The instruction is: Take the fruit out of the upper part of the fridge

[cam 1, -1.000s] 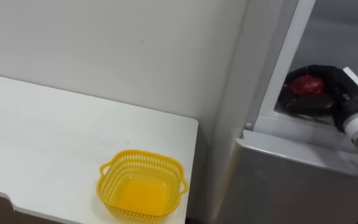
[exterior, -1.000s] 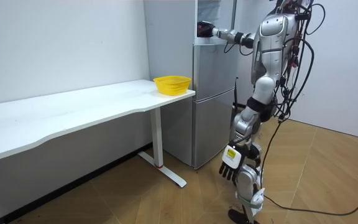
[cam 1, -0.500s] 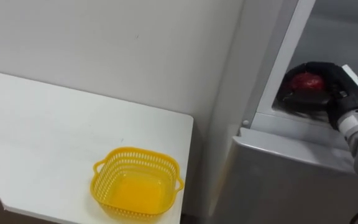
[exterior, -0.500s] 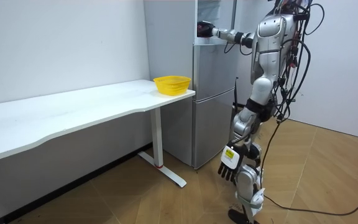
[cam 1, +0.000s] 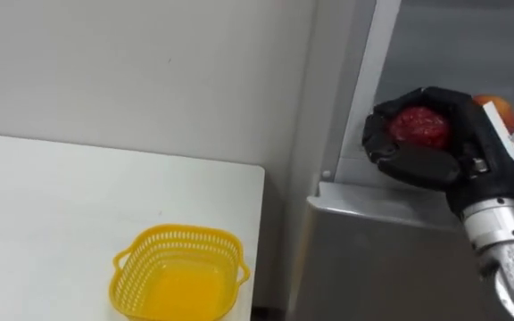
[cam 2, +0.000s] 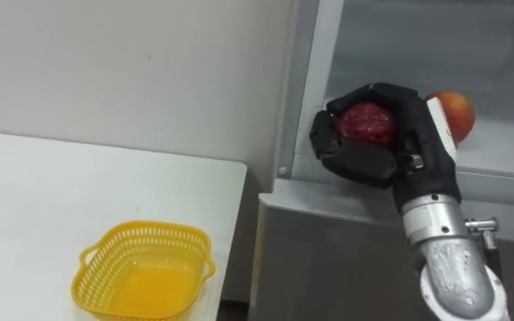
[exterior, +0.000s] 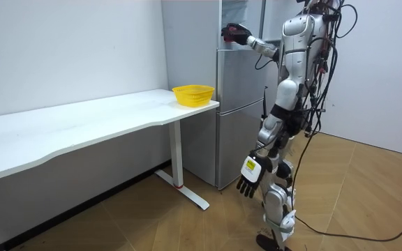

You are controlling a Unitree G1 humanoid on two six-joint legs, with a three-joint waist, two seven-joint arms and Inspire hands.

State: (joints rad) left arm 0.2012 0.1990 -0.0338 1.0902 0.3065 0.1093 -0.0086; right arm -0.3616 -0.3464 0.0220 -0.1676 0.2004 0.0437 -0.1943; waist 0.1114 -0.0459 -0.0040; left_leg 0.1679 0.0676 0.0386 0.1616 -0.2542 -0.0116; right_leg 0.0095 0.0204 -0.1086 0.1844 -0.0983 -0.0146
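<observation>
I have the right robot hand (cam 1: 467, 159) at the mouth of the open upper compartment of the fridge (cam 1: 373, 267), its fingers and thumb curled tight round a dark red fruit (cam 1: 420, 125). The fruit shows between the black fingers and is held just above the top edge of the lower door. Just behind the robot hand, a second fruit (cam 1: 498, 108), reddish orange, lies on the compartment's shelf. To the left of the fridge the white bench (cam 1: 43, 205) runs along the wall, and a yellow basket (cam 1: 177, 235) stands on it near the corner nearest the fridge, with nothing in it that I can see. In the room view the robot stands upright in front of the fridge with its right arm raised to the upper compartment. Its left robot hand (exterior: 250, 179) hangs low beside its leg, fingers loose and holding nothing.
</observation>
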